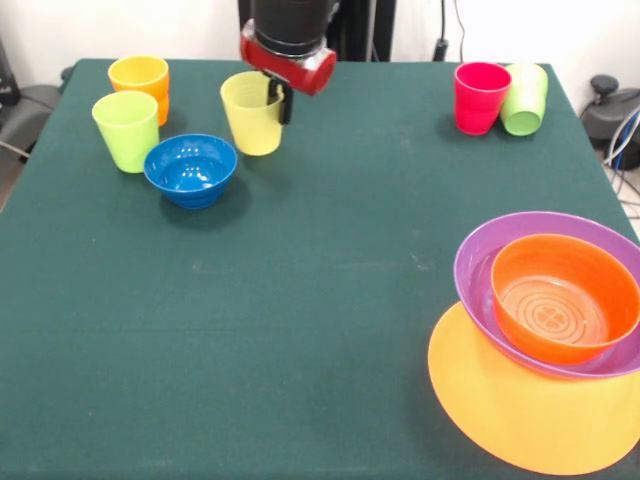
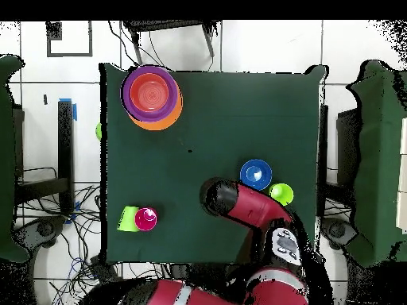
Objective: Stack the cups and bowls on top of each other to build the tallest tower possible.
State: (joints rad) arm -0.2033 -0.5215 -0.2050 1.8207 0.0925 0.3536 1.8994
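My gripper (image 1: pixel 279 102) hangs at the far side of the table, shut on the right rim of the translucent yellow cup (image 1: pixel 252 118), which is held just above the green cloth. To its left stand the orange cup (image 1: pixel 140 78), the lime green cup (image 1: pixel 126 130) and the small blue bowl (image 1: pixel 190 170). At the far right the red cup (image 1: pixel 480 97) stands with the green cup (image 1: pixel 524 98) leaning on it. Near right, the red-orange bowl (image 1: pixel 560 300) sits in the purple bowl (image 1: pixel 480 262), on the flat orange-yellow plate (image 1: pixel 520 410). In the overhead view the arm (image 2: pixel 246 208) hides the yellow and orange cups.
The table (image 1: pixel 320 330) is covered in dark green cloth. The bowl stack reaches its near right edge. In the overhead view a small green shape (image 2: pixel 98 131) shows just off the table's left edge; I cannot tell what it is. Cables and chairs stand round the table.
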